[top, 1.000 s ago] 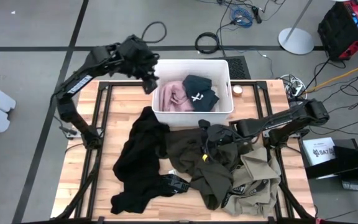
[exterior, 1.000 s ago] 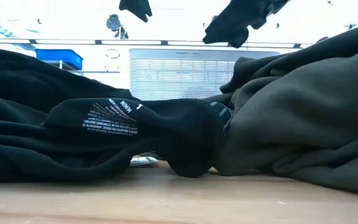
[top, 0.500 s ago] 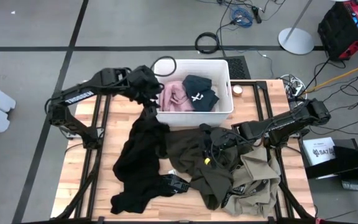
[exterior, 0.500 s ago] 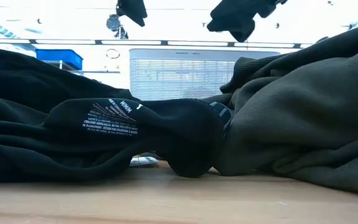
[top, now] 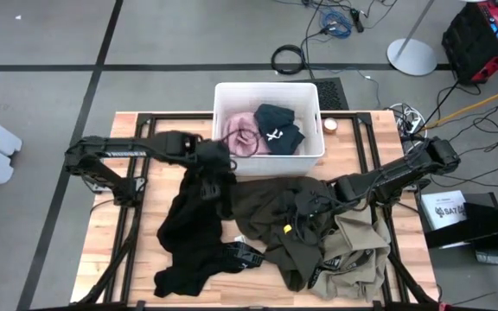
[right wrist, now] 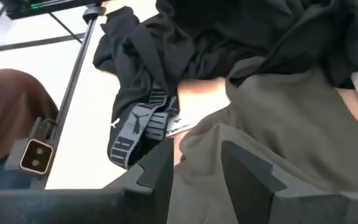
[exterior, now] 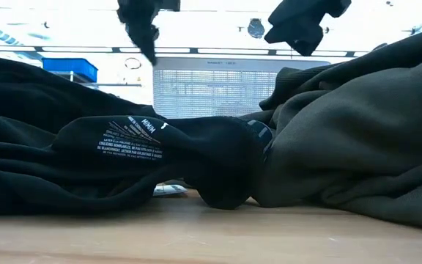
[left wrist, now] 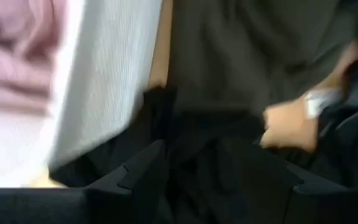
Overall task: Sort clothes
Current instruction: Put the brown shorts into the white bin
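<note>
Clothes heaped on a wooden table [top: 119, 259] over grey floor, white bin [top: 268, 154] at its far edge.
Bare wood shows along the left side. Left gripper [top: 217, 166], fingers apart, sits over the black garment [top: 193, 229] beside the bin; right gripper [top: 305, 206], fingers apart, empty, hovers over the olive-green garment [top: 271, 229]; khaki garment [top: 357, 255] nearby; pink garment [top: 240, 134] in bin.

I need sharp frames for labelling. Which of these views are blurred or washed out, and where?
Left wrist view: smeared throughout, the white bin and black garment streaked. Low view: bright, washed-out room behind; olive-green garment very close. High view: sharp and evenly lit. Right wrist view: fairly clear, waistband lettering visible.
</note>
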`<state>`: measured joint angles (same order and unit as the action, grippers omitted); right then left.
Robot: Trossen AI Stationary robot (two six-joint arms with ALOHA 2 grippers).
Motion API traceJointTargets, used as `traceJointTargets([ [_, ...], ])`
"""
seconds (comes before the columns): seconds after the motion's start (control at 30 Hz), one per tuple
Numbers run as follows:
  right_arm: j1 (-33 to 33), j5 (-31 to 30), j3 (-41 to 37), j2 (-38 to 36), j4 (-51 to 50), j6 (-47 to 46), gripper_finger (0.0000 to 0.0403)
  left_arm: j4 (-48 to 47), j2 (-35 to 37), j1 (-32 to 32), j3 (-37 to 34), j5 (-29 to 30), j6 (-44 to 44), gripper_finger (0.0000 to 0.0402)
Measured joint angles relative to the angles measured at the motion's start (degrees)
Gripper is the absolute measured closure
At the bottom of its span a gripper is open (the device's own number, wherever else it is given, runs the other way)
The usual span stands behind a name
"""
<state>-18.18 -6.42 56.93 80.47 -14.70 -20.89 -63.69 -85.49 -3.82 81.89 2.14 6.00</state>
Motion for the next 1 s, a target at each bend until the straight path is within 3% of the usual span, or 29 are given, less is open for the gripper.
traceJointTargets([
  [0.2,-0.83,-7.14,0.00,0.00,-0.15,2.37,0.0280,0.25,0.07,2.72,-7.23,0.25,5.73,0.0207],
  [0.53,-0.78,-7.29,0.00,0.00,-0.24,7.07,0.0280,9.77,0.06,8.37,-18.53,0.14,14.61,0.0207],
  [0.67,-0.65,-7.28,0.00,0.02,-0.26,8.50,0.0280,10.00,0.06,9.99,-23.02,-3.59,18.93,0.0207],
  [0.87,-0.05,-7.32,-0.02,0.02,-0.50,9.62,0.0280,-3.54,0.04,11.89,-25.01,-12.71,32.48,0.0207],
  [1.0,0.79,-7.33,-0.03,0.02,-0.48,10.02,0.0280,-9.79,0.04,12.77,-25.01,-12.85,35.04,0.0207],
])
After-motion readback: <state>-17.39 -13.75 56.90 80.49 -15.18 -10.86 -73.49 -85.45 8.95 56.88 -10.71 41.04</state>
